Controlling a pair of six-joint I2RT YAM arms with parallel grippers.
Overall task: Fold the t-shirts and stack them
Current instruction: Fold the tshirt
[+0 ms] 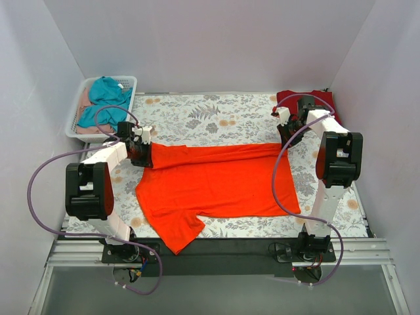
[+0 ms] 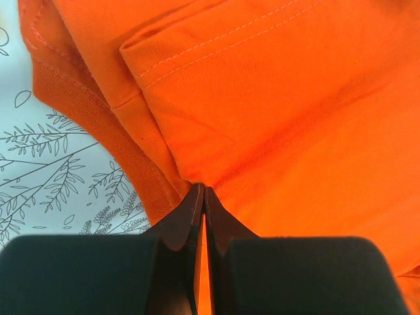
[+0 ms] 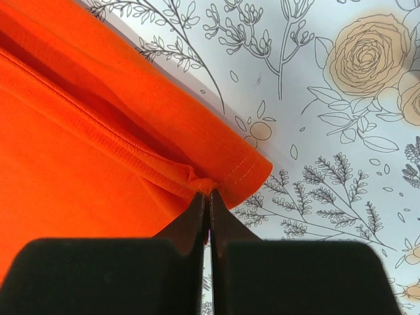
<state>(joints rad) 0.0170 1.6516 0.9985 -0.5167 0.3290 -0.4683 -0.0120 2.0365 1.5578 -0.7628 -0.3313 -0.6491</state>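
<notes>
The bright orange-red t-shirt [image 1: 216, 184] lies spread on the floral table, its far edge folded over and one sleeve hanging toward the near edge. My left gripper [image 1: 143, 152] is shut on the shirt's far left edge by the ribbed collar [image 2: 85, 111]. In the left wrist view my left gripper [image 2: 204, 190] pinches the orange cloth [image 2: 275, 118]. My right gripper [image 1: 286, 136] is shut on the shirt's far right corner. In the right wrist view my right gripper [image 3: 209, 192] clamps the hem [image 3: 98, 125]. The darker crimson t-shirt [image 1: 303, 100] lies folded at the far right, behind the right arm.
A white basket [image 1: 77, 111] at the far left holds a teal garment [image 1: 105, 98] and a pale pink garment [image 1: 83, 98]. White walls close in the table on three sides. A black rail [image 1: 216, 248] runs along the near edge.
</notes>
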